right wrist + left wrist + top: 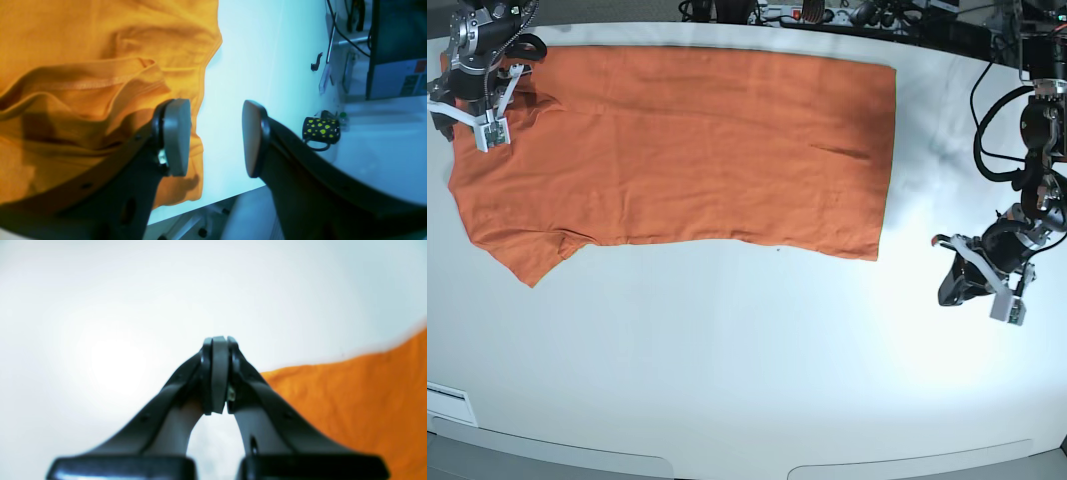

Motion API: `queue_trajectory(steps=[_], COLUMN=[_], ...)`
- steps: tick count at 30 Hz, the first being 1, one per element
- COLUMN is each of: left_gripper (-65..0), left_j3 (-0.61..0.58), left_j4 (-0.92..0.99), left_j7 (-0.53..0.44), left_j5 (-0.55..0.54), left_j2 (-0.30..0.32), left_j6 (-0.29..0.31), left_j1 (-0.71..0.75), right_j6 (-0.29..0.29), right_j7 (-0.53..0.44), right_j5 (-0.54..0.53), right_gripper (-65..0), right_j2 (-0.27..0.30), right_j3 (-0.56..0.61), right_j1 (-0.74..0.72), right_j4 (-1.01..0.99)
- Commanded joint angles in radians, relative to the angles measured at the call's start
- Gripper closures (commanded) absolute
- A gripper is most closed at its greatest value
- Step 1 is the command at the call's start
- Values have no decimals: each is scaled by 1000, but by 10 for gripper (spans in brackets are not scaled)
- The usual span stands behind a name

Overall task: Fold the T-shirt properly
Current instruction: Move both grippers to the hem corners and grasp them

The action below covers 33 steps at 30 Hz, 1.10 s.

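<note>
White table [747, 380]: a black mug with yellow-green spots [321, 130] is seen in the right wrist view at the 3 o'clock side, beside cables and a dark monitor; nothing is placed between either arm and the garment.

T-shirt [687, 150]: orange, spread flat across the far half of the table, one sleeve pointing toward 7 o'clock.

Right gripper [213, 136]: jaws parted, nothing held; positioned at the shirt's 9 o'clock edge over rumpled fabric.

Left gripper [218, 373]: pads pressed together, empty; kept well apart from the shirt, off its 4 o'clock corner.
</note>
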State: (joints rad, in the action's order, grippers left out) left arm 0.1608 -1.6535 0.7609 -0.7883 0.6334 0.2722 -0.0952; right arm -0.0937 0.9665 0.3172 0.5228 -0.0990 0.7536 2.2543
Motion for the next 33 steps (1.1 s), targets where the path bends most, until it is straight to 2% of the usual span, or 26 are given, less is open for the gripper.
queue_trajectory(steps=[1,2,3,6,7,8,14,20,25,29,33], left_gripper=[0,0,-72,-364,-425,-449,-449,-449,-449,-449,-449], left_j3=[34,45,45,32,23,11,-64,-105,-109,-144,-182], left_j4=[0,8,12,13,13,13,25,128,210,235,260], left_j7=[1,24,43,52,54,57,56,41,49,46,16], left_j5=[-32,-38,-36,-44,-59,-63,-63,-64,-151,-163,-150], left_j2=[16,13,12,13,13,12,-17,-55,-70,-72,-75], left_j6=[5,5,5,5,5,6,24,40,131,164,161], left_j1=[-16,-16,-16,-2,-1,1,0,-5,-5,-6,-19], right_j6=[-11,-11,-11,-11,-11,-11,-11,-11,-11,-11,-11], right_j7=[-7,-6,-9,-23,-23,-23,-23,-20,-19,-19,-19], right_j5=[21,21,21,20,20,21,21,21,20,21,20], right_gripper=[-283,-283,-283,-283,-283,-283,-283,-283,-283,-283,-283], right_j2=[12,12,12,12,12,12,12,12,12,12,12], right_j3=[-7,-7,-7,-7,-7,-7,-7,-7,-7,-7,-7], right_j1=[3,3,2,2,2,2,2,2,2,2,2], right_j4=[17,17,17,17,17,17,17,17,17,17,17])
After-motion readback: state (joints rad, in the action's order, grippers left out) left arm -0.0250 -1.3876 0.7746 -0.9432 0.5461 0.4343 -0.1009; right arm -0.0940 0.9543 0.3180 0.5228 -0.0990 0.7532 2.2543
